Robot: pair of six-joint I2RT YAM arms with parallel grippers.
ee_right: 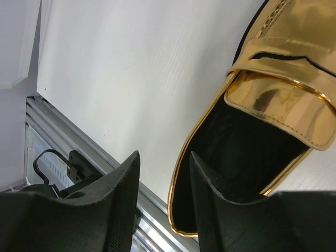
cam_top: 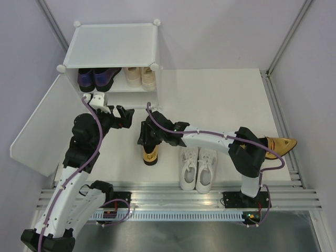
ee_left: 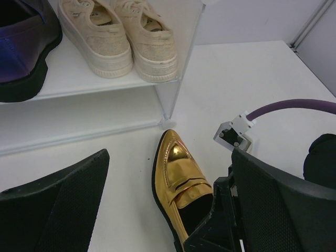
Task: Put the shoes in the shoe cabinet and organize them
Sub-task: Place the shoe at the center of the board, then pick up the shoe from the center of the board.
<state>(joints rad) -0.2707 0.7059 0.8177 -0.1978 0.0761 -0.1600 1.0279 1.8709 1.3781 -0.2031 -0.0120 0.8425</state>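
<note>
From above: shoe cabinet [cam_top: 113, 44] at the far left corner of the worktop [cam_top: 226, 94], door [cam_top: 42, 126] swung wide to the left. On its shelf, purple loafers [cam_top: 97, 79] at left and beige sneakers [cam_top: 139, 77] at right, side by side. One gold shoe [cam_top: 150, 155] mid-worktop, in front of the cabinet, under the right gripper [cam_top: 149, 137]. Second gold shoe [cam_top: 281, 143] at the right edge, partly behind the right arm. White sneakers [cam_top: 199, 168] paired by the near edge. Left gripper [cam_top: 125, 116] just in front of the cabinet, empty.

Left wrist: left gripper [ee_left: 169, 156] spread wide, grasping nothing. Below it the gold shoe [ee_left: 176, 178], toe towards the cabinet's open front.

Right wrist: right gripper [ee_right: 164, 157] with fingers parted, straddling the gold shoe [ee_right: 273, 105] at its side rim, not clamped. One finger over the dark inside, the other over bare worktop.
</note>
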